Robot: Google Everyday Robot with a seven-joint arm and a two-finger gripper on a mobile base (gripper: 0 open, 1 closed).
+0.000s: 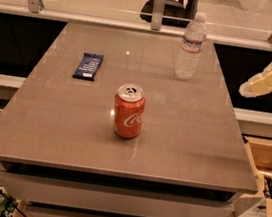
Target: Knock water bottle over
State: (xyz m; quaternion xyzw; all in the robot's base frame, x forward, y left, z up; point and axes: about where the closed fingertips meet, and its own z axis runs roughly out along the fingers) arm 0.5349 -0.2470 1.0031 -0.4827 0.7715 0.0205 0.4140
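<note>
The water bottle is clear ribbed plastic with a white cap and a label band. It stands upright at the far right of the grey table. My gripper is a pale yellow shape at the right edge of the camera view. It hangs just off the table's right side, to the right of the bottle and a little nearer than it, apart from it.
A red Coca-Cola can stands upright at the table's middle. A dark blue snack bar lies flat at the left. A glass railing with metal posts runs behind the table. An open cardboard box sits on the floor at right.
</note>
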